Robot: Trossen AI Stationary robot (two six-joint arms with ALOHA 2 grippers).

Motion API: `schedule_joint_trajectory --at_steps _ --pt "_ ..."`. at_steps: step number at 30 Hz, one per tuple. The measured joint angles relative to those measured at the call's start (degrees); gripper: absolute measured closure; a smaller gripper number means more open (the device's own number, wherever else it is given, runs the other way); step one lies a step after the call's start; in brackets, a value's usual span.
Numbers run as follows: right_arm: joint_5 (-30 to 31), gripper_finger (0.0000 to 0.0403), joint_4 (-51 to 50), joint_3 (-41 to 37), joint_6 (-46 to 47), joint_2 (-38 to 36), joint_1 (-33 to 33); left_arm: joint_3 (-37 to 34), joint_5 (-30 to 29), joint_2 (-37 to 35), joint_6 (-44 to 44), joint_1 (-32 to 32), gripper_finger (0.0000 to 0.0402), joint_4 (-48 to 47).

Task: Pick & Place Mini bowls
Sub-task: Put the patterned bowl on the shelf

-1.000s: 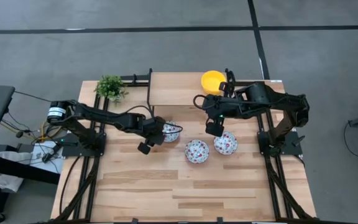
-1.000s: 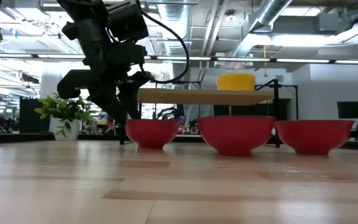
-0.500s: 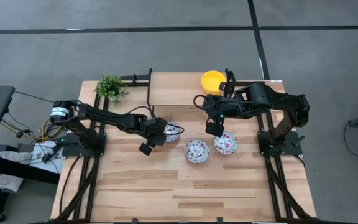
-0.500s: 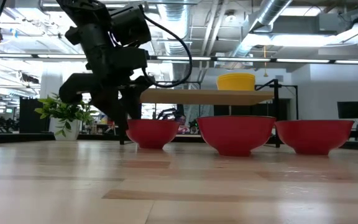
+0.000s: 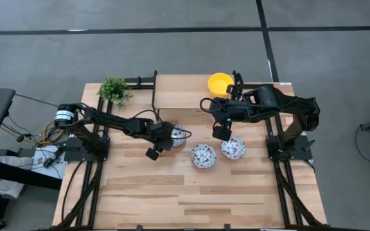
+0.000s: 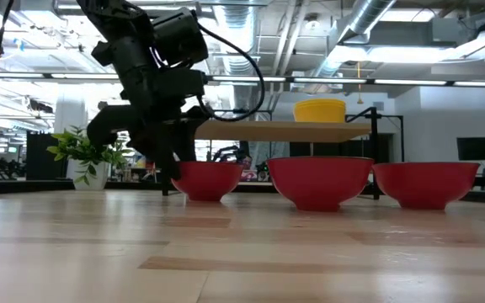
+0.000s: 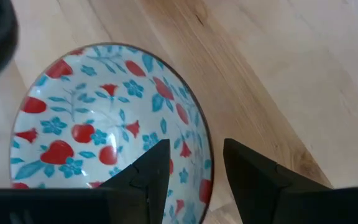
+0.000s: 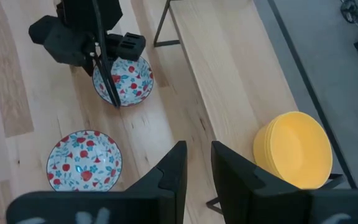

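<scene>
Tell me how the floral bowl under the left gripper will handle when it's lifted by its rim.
The floral bowl looks glazed and rigid, so it likely won't flex but may be slippery. The left gripper straddles just one thin rim edge with open fingers, so the bowl could tilt once raised. It seems small and probably light, yet chippable if dropped.

I saw even, bright overhead light and soft shadows; ceiling lamps (image 6: 226, 80) glared in the low view, where the near tabletop (image 6: 242, 261) blurred.
</scene>
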Motion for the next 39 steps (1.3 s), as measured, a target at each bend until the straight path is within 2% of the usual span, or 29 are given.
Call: schedule_joint_trajectory --at_steps 12,22,29,35,39 --pt "0.02 0.0339 0.0 0.0 -0.35 0.0 -0.02 0.0 -1.1 2.4 -0.03 -0.09 0.0257 1.29" --pt "0.02 0.0339 0.0 0.0 -0.44 0.0 -0.04 0.0 -1.1 2.32 -0.05 -0.09 0.0324 1.47" --pt "0.02 0.0339 0.02 0.0 -0.43 0.0 -0.04 0.02 -1.45 2.25 -0.05 -0.63 0.0387 1.68" --pt "0.02 0.0339 0.04 0.0 -0.42 0.0 -0.04 0.02 -2.3 2.23 -0.05 -2.48 0.0376 1.67" --pt "0.02 0.0339 0.04 0.0 -0.42 0.0 -0.04 0.02 -3.04 2.24 -0.07 -3.71 0.0387 1.77"
